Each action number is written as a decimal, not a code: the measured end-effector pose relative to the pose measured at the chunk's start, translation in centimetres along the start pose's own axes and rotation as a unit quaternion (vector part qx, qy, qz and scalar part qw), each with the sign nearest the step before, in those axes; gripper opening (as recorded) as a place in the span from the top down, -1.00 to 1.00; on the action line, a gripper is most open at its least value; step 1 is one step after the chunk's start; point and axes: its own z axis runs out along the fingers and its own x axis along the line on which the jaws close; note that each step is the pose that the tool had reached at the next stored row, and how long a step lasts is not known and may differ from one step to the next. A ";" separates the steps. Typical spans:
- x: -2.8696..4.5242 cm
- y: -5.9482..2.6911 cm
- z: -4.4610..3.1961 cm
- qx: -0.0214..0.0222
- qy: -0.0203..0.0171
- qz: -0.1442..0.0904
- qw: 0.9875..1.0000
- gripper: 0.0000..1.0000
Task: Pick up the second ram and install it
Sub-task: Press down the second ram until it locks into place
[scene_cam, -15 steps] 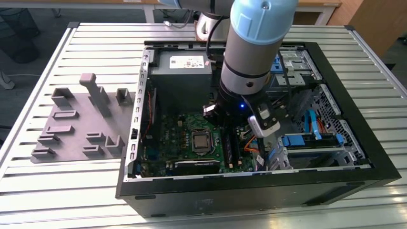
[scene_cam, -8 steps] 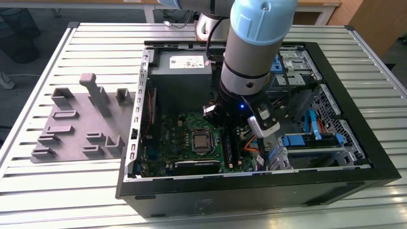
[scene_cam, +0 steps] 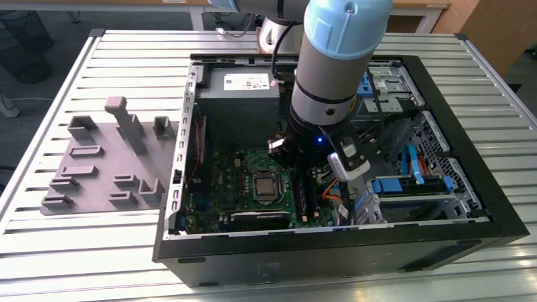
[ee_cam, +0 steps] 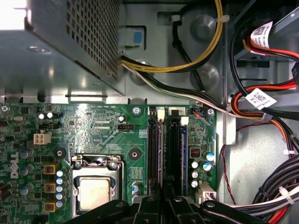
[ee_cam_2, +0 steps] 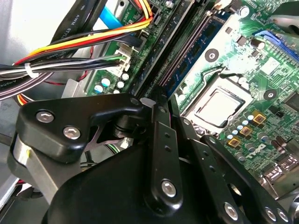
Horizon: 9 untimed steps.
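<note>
On the exterior view's left, a grey moulded tray (scene_cam: 105, 167) lies on the slatted tabletop (scene_cam: 67, 251), beside the open computer case (scene_cam: 336, 251). Inside the case, the grey power-supply box (scene_cam: 239, 88) sits at the far end, with the green motherboard (scene_cam: 243, 182) and its processor socket (scene_cam: 266, 187) nearer the camera. Toward the exterior view's right, the arm (scene_cam: 336, 56) reaches down into the case, and the gripper (scene_cam: 312, 168) is low over the memory slots just beside the socket; this view does not show how the jaws stand.

The first wrist view looks straight down at what the exterior view hides under the arm: the memory slots (ee_cam: 163, 154) run side by side between the socket and a bundle of cables (ee_cam: 261, 107), and the gripper's dark linkage sits over their near end. A blue-green edge lies along one slot there, though I cannot tell more from it.

The second wrist view shows the second ram (ee_cam_2: 196, 53), standing edge-down in a slot beside the socket, with an empty black slot (ee_cam_2: 180, 56) next to it. The linkage here looks drawn together, and the jaws are nearly closed, but I cannot tell whether they touch the stick.
</note>
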 end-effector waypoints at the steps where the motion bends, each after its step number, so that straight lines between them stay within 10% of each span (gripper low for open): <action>1: 0.00 0.00 0.00 0.000 0.000 0.000 1.000 0.72; 9: 0.09 0.00 0.17 0.000 0.000 0.000 1.000 0.72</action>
